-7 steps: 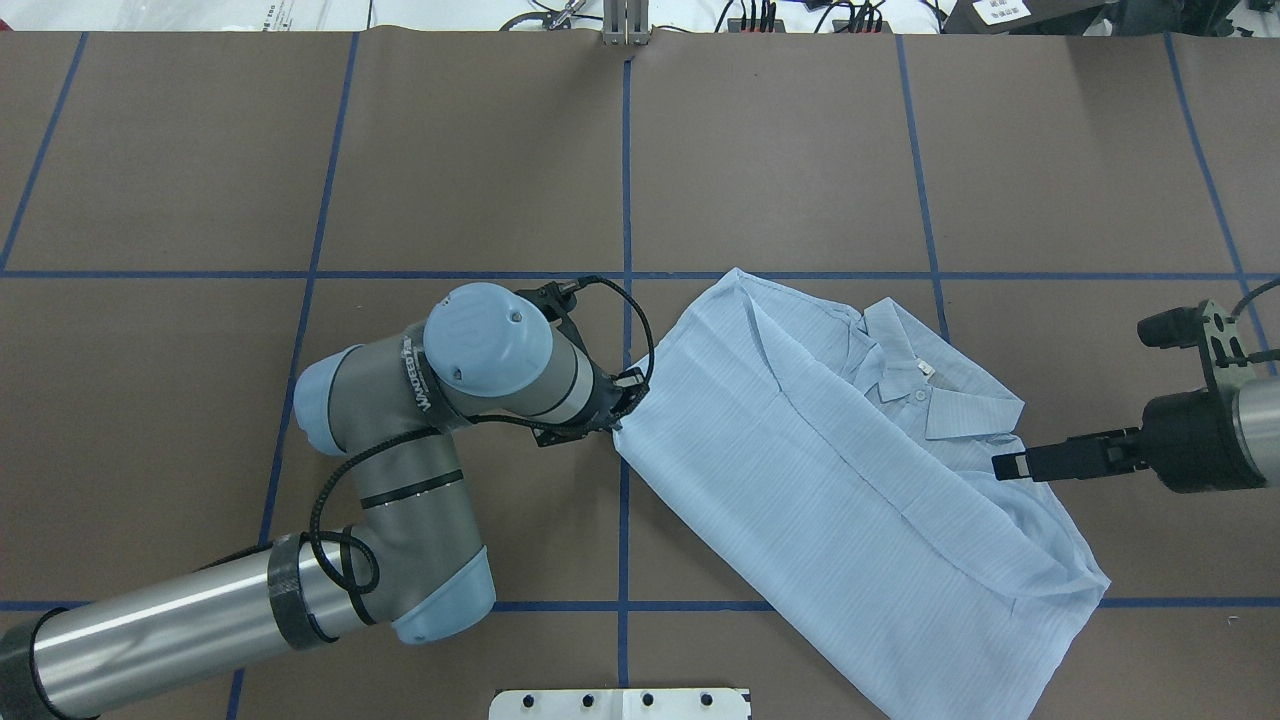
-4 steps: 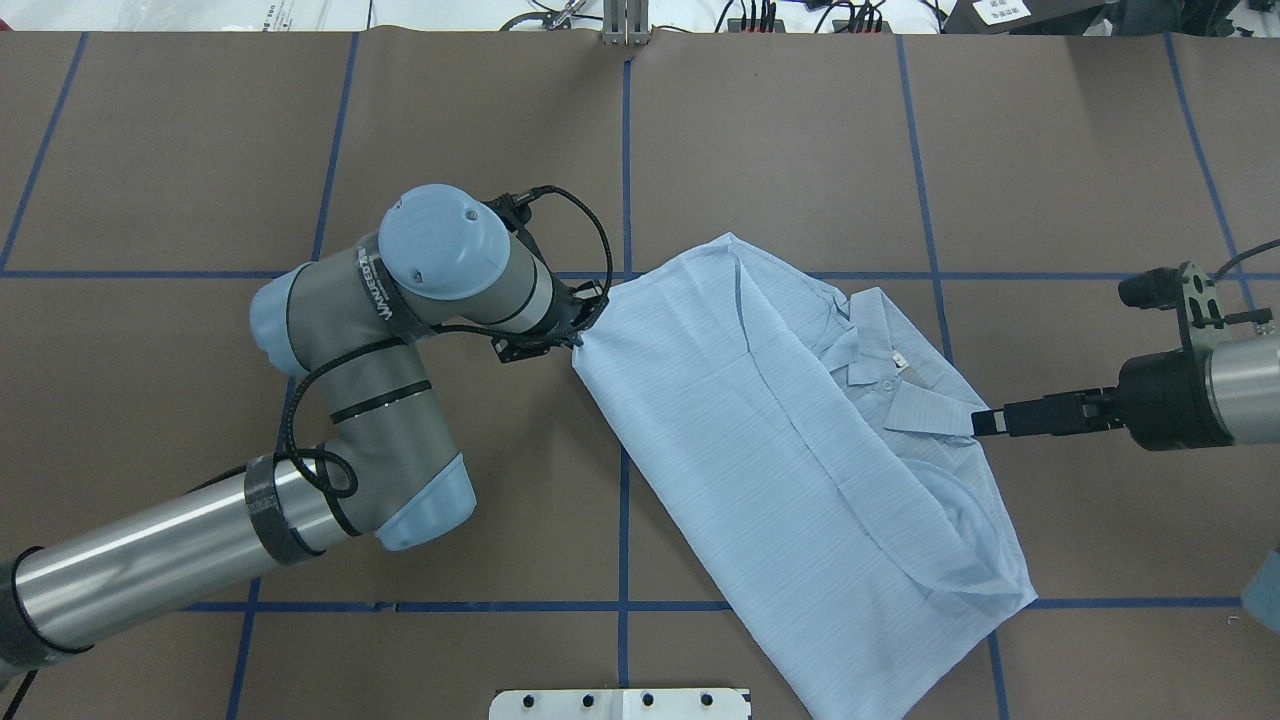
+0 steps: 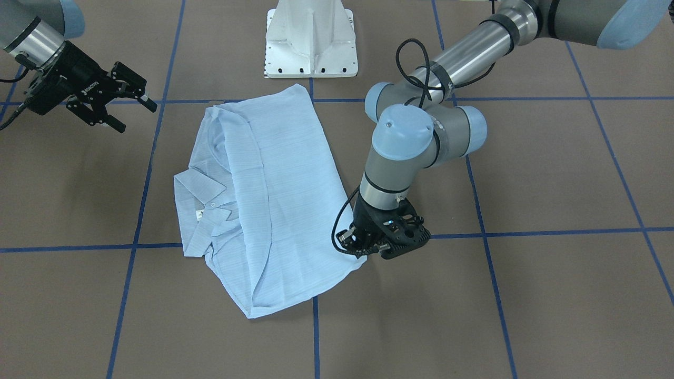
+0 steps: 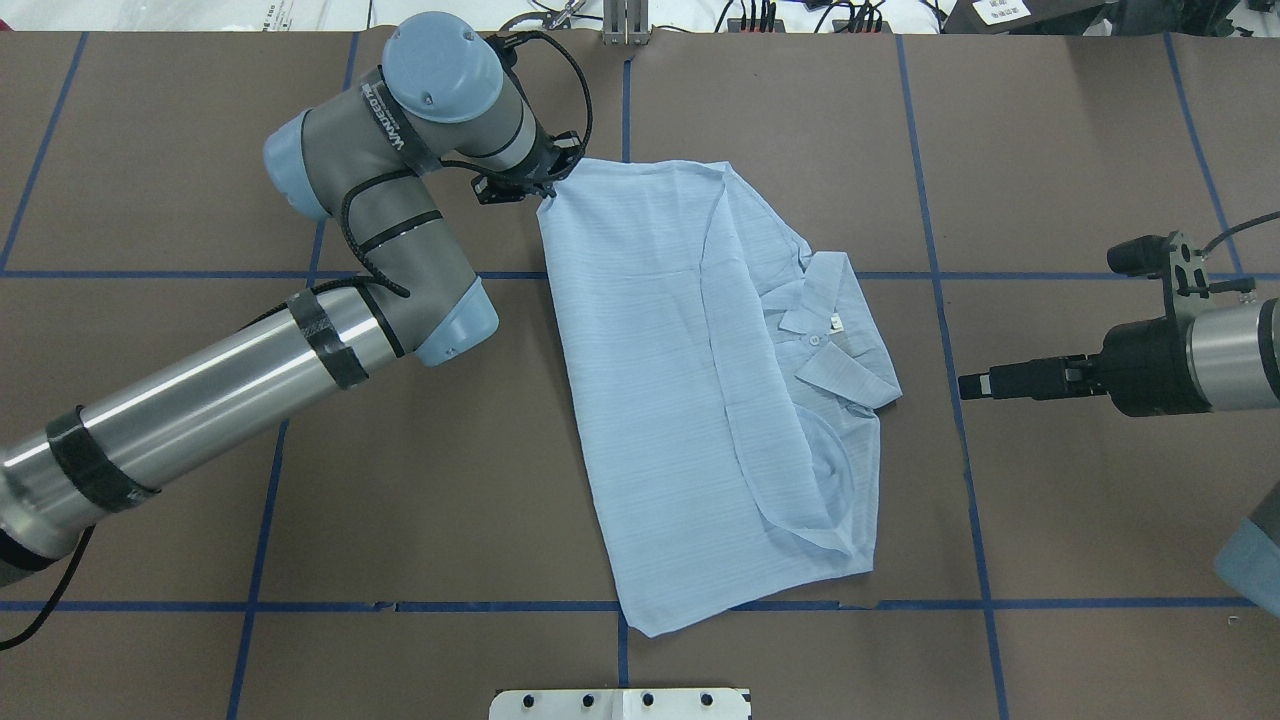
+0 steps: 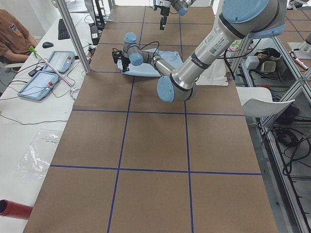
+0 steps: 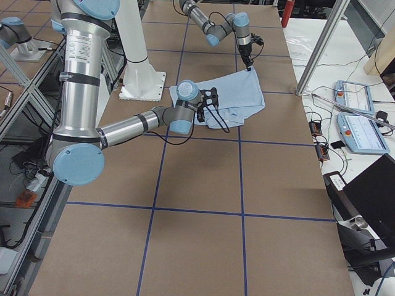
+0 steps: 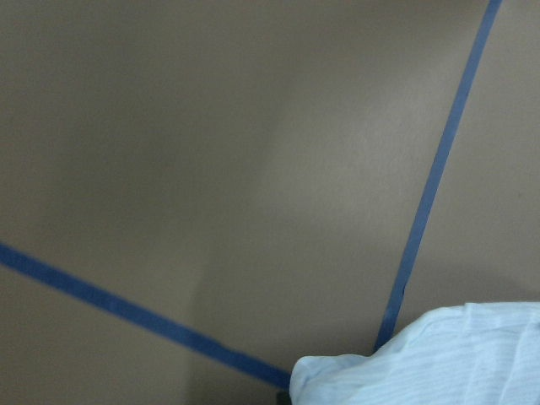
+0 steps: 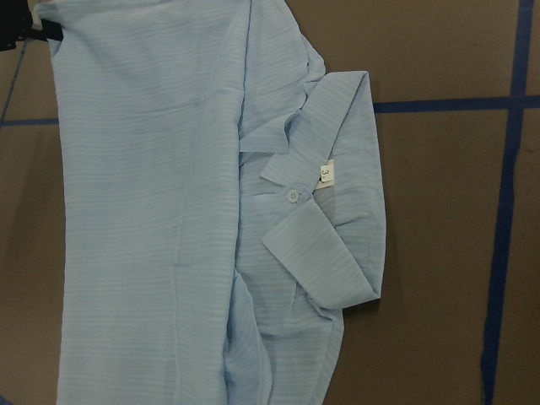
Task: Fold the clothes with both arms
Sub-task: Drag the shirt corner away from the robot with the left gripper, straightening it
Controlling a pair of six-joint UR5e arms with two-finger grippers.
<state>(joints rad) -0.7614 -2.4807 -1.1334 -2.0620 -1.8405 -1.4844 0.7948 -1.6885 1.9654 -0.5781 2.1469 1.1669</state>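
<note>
The pale-blue striped shirt (image 4: 690, 380) lies folded lengthwise on the brown table, collar (image 4: 835, 345) and white neck tag (image 8: 326, 173) toward my right side. My left gripper (image 4: 545, 190) is shut on the shirt's far left corner, low at the table; it also shows in the front-facing view (image 3: 363, 250). That corner fills the bottom of the left wrist view (image 7: 422, 359). My right gripper (image 3: 136, 115) hovers open beside the collar, apart from the cloth, seen edge-on from overhead (image 4: 968, 385).
The white pedestal base (image 3: 310, 39) stands at the robot's edge of the table. Blue tape lines (image 4: 625, 606) grid the brown surface. Past the far edge is a desk with tablets (image 5: 51, 68) and a seated person (image 5: 12, 41).
My left gripper has pulled the shirt's corner toward the far edge of the table, and the shirt has slid and turned with it. The collar has drawn away from the right gripper.
</note>
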